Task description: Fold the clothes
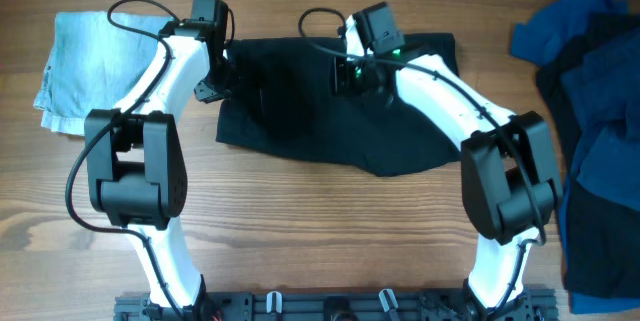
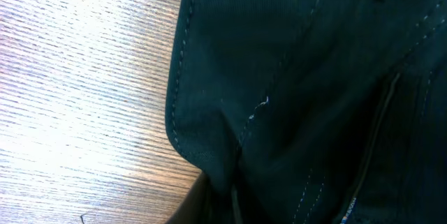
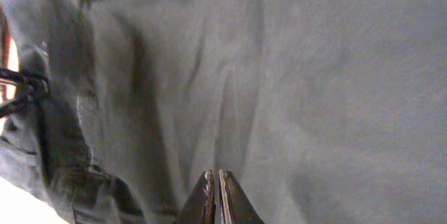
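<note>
The black shorts (image 1: 320,111) lie spread flat across the middle of the table. My left gripper (image 1: 215,86) sits at their upper left edge. In the left wrist view a stitched corner of the shorts (image 2: 300,77) bunches down into my left gripper (image 2: 230,206), which is shut on it. My right gripper (image 1: 350,73) is over the upper middle of the shorts. Its fingertips (image 3: 217,175) are pressed together, shut, just above the wrinkled cloth (image 3: 314,77), with nothing visibly between them.
A folded pale blue denim piece (image 1: 85,66) lies at the far left. A heap of royal-blue and navy garments (image 1: 600,111) covers the right edge. Bare wooden table (image 2: 84,77) shows left of the shorts' corner and along the front.
</note>
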Robot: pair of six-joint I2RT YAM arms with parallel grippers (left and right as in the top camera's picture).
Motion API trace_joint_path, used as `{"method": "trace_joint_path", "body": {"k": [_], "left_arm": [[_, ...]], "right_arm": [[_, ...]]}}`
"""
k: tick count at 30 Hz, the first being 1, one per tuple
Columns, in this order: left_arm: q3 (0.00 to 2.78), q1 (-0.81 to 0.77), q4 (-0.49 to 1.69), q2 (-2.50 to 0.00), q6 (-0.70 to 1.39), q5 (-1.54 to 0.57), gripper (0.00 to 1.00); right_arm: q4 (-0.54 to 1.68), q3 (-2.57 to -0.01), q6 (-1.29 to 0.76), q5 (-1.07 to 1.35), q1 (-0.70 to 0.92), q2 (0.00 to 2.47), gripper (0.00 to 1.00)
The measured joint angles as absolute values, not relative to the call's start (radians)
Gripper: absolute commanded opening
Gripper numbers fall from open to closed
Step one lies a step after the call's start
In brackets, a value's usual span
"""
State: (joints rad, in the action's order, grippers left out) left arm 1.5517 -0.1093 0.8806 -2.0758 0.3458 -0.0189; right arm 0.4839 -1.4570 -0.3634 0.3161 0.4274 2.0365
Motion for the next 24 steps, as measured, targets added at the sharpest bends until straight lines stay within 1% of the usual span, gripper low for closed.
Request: {"method": "trace_joint_path", "body": {"k": [1, 2, 3, 4, 5, 8, 11, 18, 20, 24], "left_arm": [[1.552, -0.109, 0.882, -2.076, 0.347, -0.015, 0.43], [1.552, -0.109, 0.884, -2.076, 0.344, -0.012, 0.59], [1.552, -0.109, 0.883, -2.076, 0.344, -0.012, 0.73], [1.552, -0.107, 0.883, -2.076, 0.342, -0.012, 0.81], [1.552, -0.105, 0.883, -2.076, 0.337, -0.012, 0.86], [1.552, -0.092, 0.888, -2.076, 0.32, -0.012, 0.92], [1.553, -0.053, 0.959, -2.076, 0.314, -0.017, 0.98], [1.552, -0.014, 1.123, -2.076, 0.297, -0.141, 1.0], [1.529, -0.015, 1.133, -2.076, 0.298, -0.162, 1.0], [1.407, -0.013, 1.071, -2.077, 0.316, -0.209, 1.0]], "right_arm": [[0.464, -1.441, -0.371, 0.309, 0.437, 2.04, 0.04], [0.449, -1.431, -0.374, 0.305, 0.443, 2.048, 0.04], [0.442, -1.425, -0.377, 0.303, 0.448, 2.058, 0.04], [0.435, -1.42, -0.379, 0.299, 0.451, 2.077, 0.04], [0.432, -1.417, -0.382, 0.296, 0.453, 2.09, 0.04], [0.428, -1.412, -0.382, 0.29, 0.453, 2.123, 0.04], [0.421, -1.411, -0.382, 0.29, 0.453, 2.129, 0.05], [0.413, -1.411, -0.393, 0.29, 0.453, 2.129, 0.05], [0.413, -1.411, -0.393, 0.29, 0.453, 2.129, 0.05], [0.413, -1.411, -0.393, 0.29, 0.453, 2.129, 0.05]]}}
